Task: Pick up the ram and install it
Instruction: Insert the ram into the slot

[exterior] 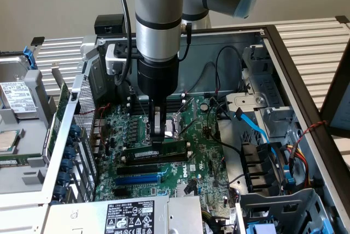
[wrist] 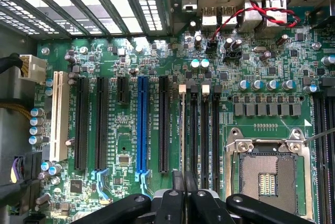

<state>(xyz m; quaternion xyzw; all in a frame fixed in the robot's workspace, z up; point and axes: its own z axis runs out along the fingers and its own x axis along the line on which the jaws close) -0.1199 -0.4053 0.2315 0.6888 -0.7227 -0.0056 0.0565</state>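
— Exterior view, middle of the frame: what have you got?
— My gripper (exterior: pixel 158 140) is clenched on the top edge of the long thin green ram stick (exterior: pixel 170 147) with its white sticker.
— Where is it?
— Upright on edge over the green motherboard (exterior: pixel 202 157). Lower in the frame come a long black plastic slot (exterior: pixel 153 163), then the long blue slot (exterior: pixel 136 180). Fully seated? Perhaps; I cannot tell.
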